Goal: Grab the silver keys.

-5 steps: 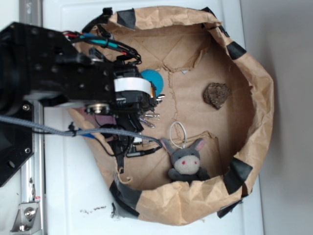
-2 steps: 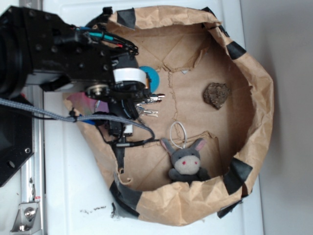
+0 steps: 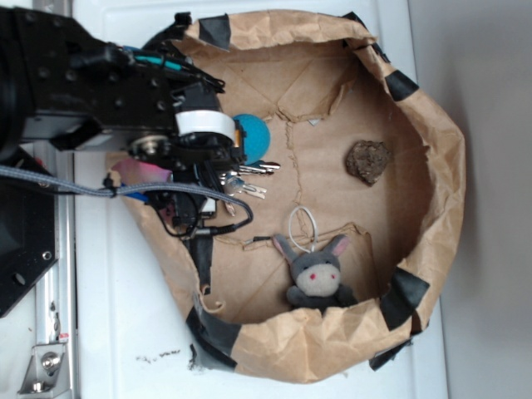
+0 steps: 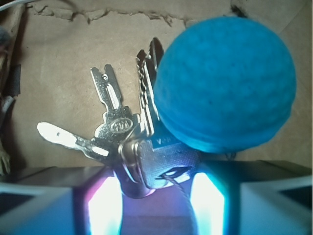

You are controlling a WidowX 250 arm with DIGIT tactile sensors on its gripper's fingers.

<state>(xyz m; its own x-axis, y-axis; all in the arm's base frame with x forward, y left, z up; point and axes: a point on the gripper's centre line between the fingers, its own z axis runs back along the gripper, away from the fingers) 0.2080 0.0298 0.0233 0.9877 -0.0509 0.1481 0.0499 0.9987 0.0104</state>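
The silver keys (image 3: 252, 179) are a fanned bunch of several shiny keys, lying low over the brown paper floor just under a blue ball (image 3: 254, 137). In the wrist view the keys (image 4: 120, 129) spread away from me, and their heads sit wedged between my two lit fingers (image 4: 105, 196). The blue ball (image 4: 226, 83) fills the upper right of that view and touches the keys' right side. My gripper (image 3: 221, 176) (image 4: 156, 188) is shut on the heads of the keys. The wire ring is mostly hidden between the jaws.
Everything sits in a brown paper bin with raised, black-taped walls (image 3: 445, 166). A brown lump (image 3: 368, 160) lies at the right. A grey plush donkey (image 3: 318, 274) with a white loop (image 3: 303, 226) sits near the front wall. My arm's cables (image 3: 195, 220) hang over the left wall.
The arm has drawn back to the upper left. The keys have stayed almost where they were and fan out just under the blue ball.
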